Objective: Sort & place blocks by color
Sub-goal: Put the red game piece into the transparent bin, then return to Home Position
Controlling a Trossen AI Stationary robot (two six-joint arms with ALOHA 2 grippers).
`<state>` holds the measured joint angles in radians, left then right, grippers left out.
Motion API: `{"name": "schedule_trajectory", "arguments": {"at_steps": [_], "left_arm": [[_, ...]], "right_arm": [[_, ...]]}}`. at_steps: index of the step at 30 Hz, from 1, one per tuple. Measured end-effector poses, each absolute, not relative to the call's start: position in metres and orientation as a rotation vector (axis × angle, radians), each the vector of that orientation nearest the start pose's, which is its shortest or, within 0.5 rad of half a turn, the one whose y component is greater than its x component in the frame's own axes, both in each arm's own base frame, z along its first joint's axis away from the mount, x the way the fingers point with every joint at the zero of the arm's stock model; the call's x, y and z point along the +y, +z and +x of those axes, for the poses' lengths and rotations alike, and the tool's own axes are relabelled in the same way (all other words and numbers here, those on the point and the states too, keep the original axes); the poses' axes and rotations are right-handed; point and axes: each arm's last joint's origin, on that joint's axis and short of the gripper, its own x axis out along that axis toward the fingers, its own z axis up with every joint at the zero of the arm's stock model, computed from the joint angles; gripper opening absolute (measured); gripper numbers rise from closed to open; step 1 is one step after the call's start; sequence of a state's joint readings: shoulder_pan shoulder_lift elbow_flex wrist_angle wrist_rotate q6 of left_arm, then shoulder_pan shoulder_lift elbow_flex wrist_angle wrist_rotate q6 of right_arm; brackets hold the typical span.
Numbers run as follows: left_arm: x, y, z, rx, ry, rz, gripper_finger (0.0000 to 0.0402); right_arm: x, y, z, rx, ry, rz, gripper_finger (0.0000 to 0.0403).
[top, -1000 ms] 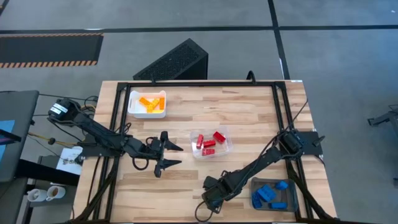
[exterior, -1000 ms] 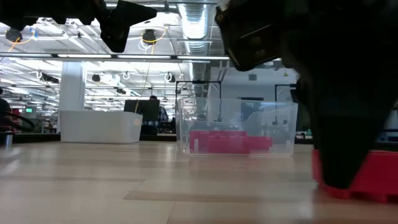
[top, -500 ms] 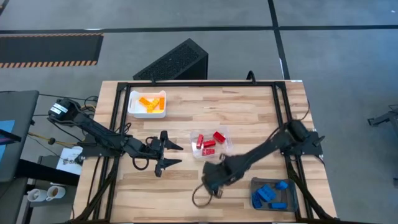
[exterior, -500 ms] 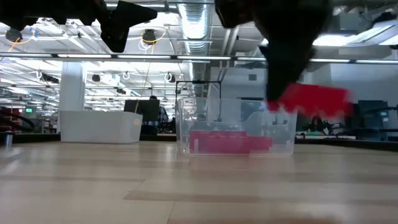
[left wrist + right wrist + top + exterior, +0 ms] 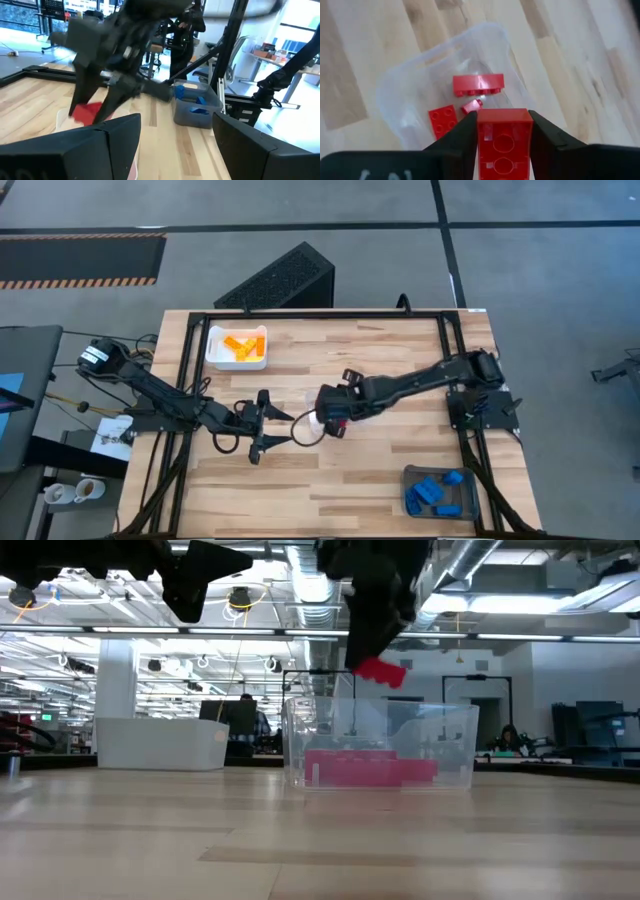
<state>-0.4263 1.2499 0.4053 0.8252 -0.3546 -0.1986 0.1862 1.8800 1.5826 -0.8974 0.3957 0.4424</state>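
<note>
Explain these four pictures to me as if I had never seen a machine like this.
Two robot arms work at a wooden table. One picture looks down from above, one looks level across the tabletop, and two come from cameras on the wrists. The right gripper holds a red block over a clear tub with more red blocks inside. The left gripper waits open beside it. A white tray holds orange blocks; a grey bin holds blue blocks.
</note>
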Motion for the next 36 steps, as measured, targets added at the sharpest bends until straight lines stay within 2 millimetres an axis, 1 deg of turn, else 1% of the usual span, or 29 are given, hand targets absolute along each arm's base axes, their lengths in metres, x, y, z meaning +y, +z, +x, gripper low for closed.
{"name": "schedule_trajectory", "arguments": {"at_steps": [3,5,10,13,19,21,23,26,28,31,33,36], "left_arm": [[-0.09,0.209,0.222,0.024,-0.07,-0.192,0.0233],[-0.09,0.209,0.222,0.029,-0.072,-0.196,0.0233],[-0.093,0.208,0.221,0.036,-0.097,-0.195,0.0233],[-0.093,0.208,0.221,0.034,-0.099,-0.194,0.0233],[-0.093,0.208,0.221,0.035,-0.098,-0.195,0.0233],[-0.093,0.208,0.221,0.032,-0.099,-0.195,0.0233],[-0.093,0.208,0.221,0.032,-0.099,-0.188,0.0233],[-0.094,0.21,0.219,0.035,-0.117,-0.185,0.0233],[-0.093,0.21,0.216,0.069,-0.127,-0.169,0.0233],[-0.092,0.216,0.206,0.091,-0.122,-0.159,0.0233],[-0.091,0.222,0.199,0.085,-0.104,-0.149,0.0233],[-0.087,0.226,0.19,0.052,-0.073,-0.08,0.0233]], "right_arm": [[0.052,0.24,0.388,1.122,-0.428,0.054,0.0156],[0.05,0.236,0.39,1.135,-0.41,0.064,0.0174],[0.056,0.238,0.39,1.124,-0.391,0.06,0.0224],[0.06,0.245,0.386,1.105,-0.384,0.062,0.0243],[0.067,0.251,0.378,1.1,-0.439,-0.013,0.0245],[0.07,0.259,0.372,1.076,-0.463,-0.041,0.0241],[0.072,0.272,0.366,1.029,-0.475,-0.046,0.0236],[0.075,0.289,0.345,0.993,-0.531,-0.083,0.0228],[0.07,0.296,0.319,0.969,-0.598,-0.081,0.0222],[0.06,0.304,0.271,0.865,-0.668,0.008,0.0213],[0.057,0.297,0.238,0.778,-0.672,0.04,0.0205],[0.054,0.282,0.203,0.611,-0.59,0.121,0.019]]}}
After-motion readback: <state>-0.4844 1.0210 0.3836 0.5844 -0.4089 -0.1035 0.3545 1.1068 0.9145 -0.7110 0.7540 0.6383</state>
